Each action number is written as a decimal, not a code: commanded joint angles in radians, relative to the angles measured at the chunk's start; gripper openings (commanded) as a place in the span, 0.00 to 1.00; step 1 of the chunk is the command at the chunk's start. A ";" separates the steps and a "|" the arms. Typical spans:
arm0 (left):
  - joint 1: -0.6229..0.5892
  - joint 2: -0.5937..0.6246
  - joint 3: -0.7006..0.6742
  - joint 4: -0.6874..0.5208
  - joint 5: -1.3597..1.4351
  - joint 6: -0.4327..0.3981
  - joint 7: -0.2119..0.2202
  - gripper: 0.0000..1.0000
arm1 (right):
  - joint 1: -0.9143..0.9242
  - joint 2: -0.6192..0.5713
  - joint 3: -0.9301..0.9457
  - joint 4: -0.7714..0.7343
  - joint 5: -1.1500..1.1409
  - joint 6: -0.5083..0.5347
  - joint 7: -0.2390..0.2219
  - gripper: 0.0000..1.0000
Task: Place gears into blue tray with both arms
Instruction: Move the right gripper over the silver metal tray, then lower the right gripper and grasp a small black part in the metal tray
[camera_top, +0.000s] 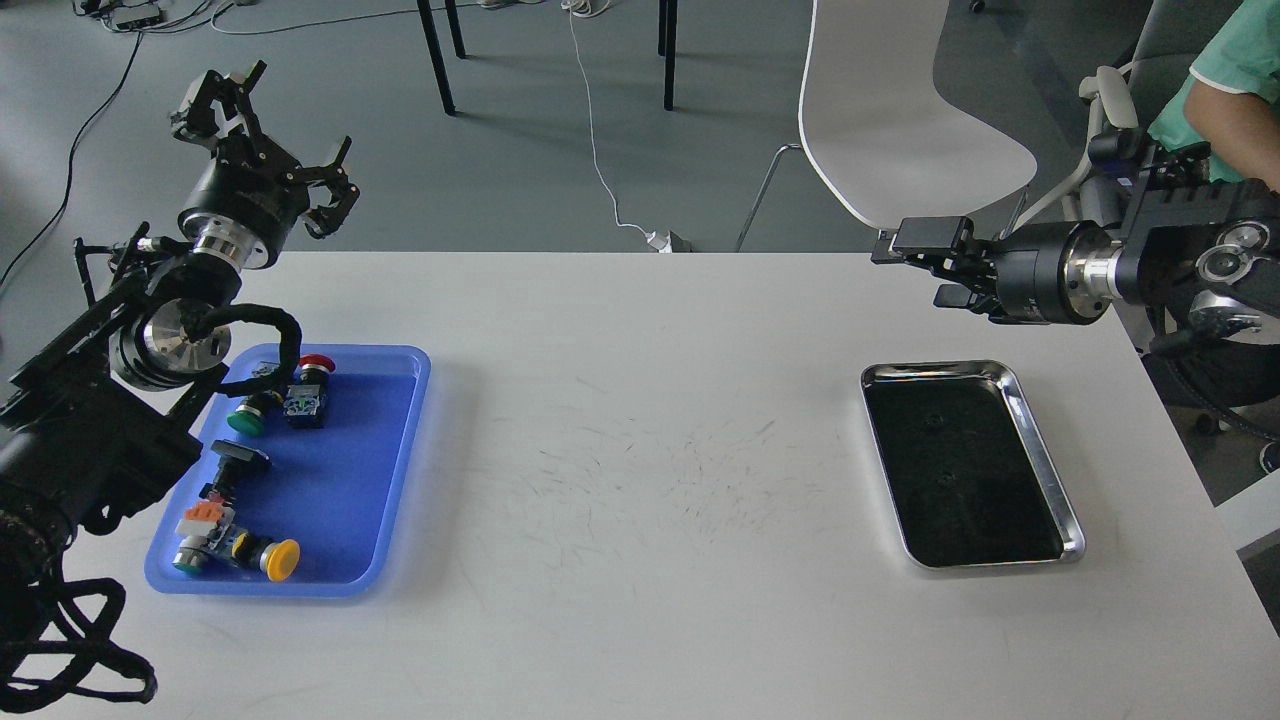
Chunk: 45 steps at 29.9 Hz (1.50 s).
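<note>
The left pincer (275, 135) hangs with fingers spread, empty, above the tabletop's (640, 440) far left corner. Below it, the blue tray (395, 450) holds push-button switches (270, 400), partly hidden behind the arm. At right, the steel tray (1045, 440) is empty. The right pincer (885, 250) points left; its fingers are spread.
</note>
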 joint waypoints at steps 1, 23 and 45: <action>-0.001 -0.001 0.000 0.000 0.009 0.000 0.000 0.98 | 0.000 -0.005 -0.008 0.002 -0.006 0.002 -0.003 0.99; 0.001 -0.001 0.000 0.000 0.020 0.002 0.000 0.98 | 0.009 0.037 -0.171 -0.014 -0.374 0.008 -0.017 0.98; 0.002 0.010 0.000 -0.001 0.022 -0.002 0.000 0.98 | -0.012 0.222 -0.307 -0.188 -0.437 0.005 -0.008 0.93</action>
